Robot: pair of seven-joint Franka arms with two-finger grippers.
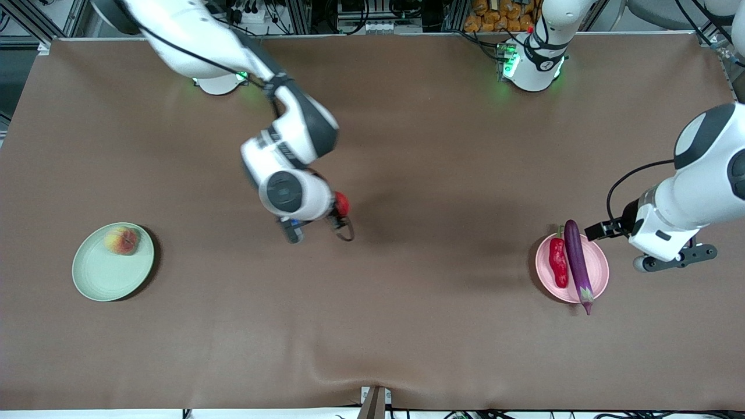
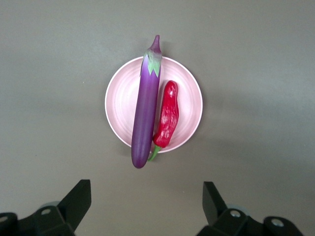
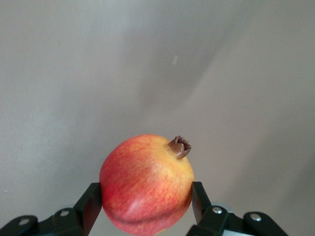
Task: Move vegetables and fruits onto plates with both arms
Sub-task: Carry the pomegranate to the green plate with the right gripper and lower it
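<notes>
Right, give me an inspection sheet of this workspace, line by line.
Surface: brown cloth-covered table.
Vegetables: purple eggplant and red chili pepper lie side by side on the pink plate; the eggplant overhangs the rim.
Fruits: peach on the green plate; red pomegranate-like fruit held in the air.
Clutter: nothing seen.
Grippers: right gripper shut on the fruit, over the table's middle; left gripper open, waiting above the pink plate.
Cables: black cable looping along the left arm.
Surroundings: metal framing and wiring along the robots' edge of the table.
</notes>
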